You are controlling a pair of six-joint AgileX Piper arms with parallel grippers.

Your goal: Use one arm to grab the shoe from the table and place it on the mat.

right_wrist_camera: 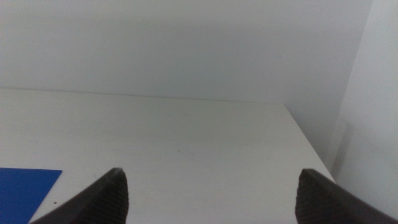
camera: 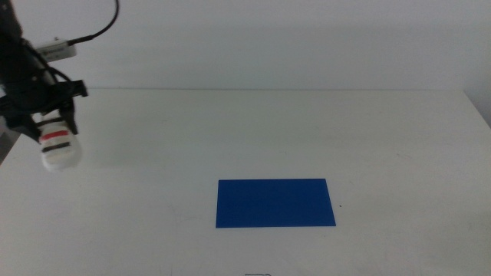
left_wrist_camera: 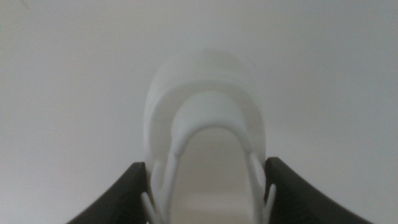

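My left gripper (camera: 55, 132) is at the far left of the table (camera: 307, 130), shut on the white shoe (camera: 60, 148), which hangs toe-down above the tabletop with its red and black straps showing. In the left wrist view the shoe (left_wrist_camera: 205, 118) fills the space between the two dark jaws, which press on its sides. The blue mat (camera: 275, 203) lies flat near the table's front middle, well to the right of the shoe. My right gripper (right_wrist_camera: 211, 199) is open and empty, out of the middle view; its wrist view shows a corner of the mat (right_wrist_camera: 25, 186).
The table's right edge (camera: 477, 107) and a white wall behind it show at the far right. A black cable (camera: 84, 34) loops above the left arm.
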